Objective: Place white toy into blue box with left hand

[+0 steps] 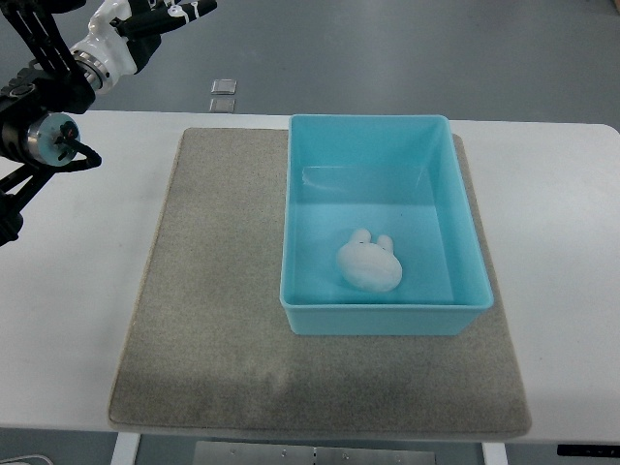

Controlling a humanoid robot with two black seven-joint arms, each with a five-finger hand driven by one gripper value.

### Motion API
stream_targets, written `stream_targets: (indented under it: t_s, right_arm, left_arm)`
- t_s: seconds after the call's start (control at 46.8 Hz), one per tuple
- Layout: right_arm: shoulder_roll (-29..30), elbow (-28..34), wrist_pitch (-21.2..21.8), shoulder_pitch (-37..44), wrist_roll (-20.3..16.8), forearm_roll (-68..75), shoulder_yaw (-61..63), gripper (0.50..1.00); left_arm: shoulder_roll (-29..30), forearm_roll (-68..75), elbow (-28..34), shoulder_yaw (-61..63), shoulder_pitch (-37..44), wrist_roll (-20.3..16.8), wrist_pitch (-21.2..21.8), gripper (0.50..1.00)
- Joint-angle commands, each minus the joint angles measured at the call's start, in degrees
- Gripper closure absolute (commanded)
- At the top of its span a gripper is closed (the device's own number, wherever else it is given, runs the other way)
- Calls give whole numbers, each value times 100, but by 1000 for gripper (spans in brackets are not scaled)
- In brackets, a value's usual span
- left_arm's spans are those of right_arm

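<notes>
The white toy (369,263), a small rabbit-shaped figure, lies on the floor of the blue box (310,218), toward its near side. The box stands on the right half of a grey mat (218,291). My left arm comes in from the upper left. Its hand (160,17) is raised at the picture's top edge, far from the box, with fingers stretched out and holding nothing. Part of the hand is cut off by the top edge. The right arm does not show.
The mat lies on a white table (77,320). Two small square plates (223,94) sit on the grey floor beyond the table's far edge. The left arm's black elbow joint (44,136) hangs over the table's far left corner.
</notes>
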Motion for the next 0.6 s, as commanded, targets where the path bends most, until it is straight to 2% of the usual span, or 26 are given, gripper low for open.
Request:
stream_targets:
  t_s: [0.0, 0.15, 0.32, 0.384, 0.577]
  right_arm:
    - [0, 0, 0, 0, 0, 0, 0, 564]
    - [0, 0, 0, 0, 0, 0, 0, 564]
    - [0, 0, 0, 0, 0, 0, 0, 564]
    - [0, 0, 0, 0, 0, 0, 0, 564]
    - [0, 0, 0, 0, 0, 0, 0, 564]
  left_arm:
    - [8, -54, 153, 1, 1, -4, -45, 508]
    - [0, -159, 636, -95, 53, -13, -150, 504]
    - [-18, -695, 1129, -588, 378, -13, -1002, 506]
    - [-27, -730, 1225, -623, 493, -39, -1187, 506]
    - [-71, -1020, 1322, -1009, 792, -92, -1354, 506]
